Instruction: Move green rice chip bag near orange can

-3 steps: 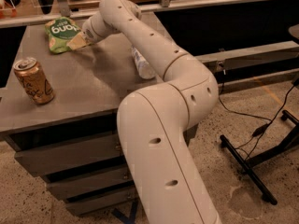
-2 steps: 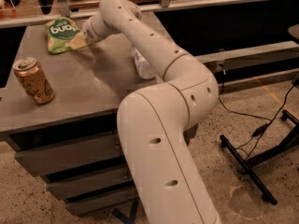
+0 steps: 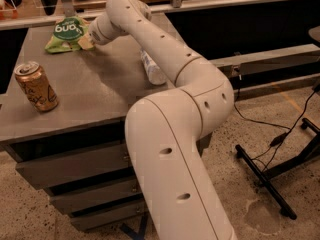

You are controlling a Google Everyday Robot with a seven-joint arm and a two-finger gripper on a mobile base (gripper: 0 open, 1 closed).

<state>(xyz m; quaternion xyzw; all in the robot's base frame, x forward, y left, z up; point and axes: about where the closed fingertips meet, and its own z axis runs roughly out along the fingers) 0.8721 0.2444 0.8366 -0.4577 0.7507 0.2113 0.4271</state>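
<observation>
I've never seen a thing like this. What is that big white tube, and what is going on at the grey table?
The big white tube is the robot's one arm, bent like an elbow. It reaches across the grey table, which has drawers below. At its tip is the gripper, the robot's hand, which sits at the right edge of a green rice chip bag on the table's far side. It has hold of the bag. Near the left front an orange can stands upright, apart from the bag. A clear plastic bottle lies on its side, partly hidden behind the arm. There is one picture only, looking down past the arm onto the table.
</observation>
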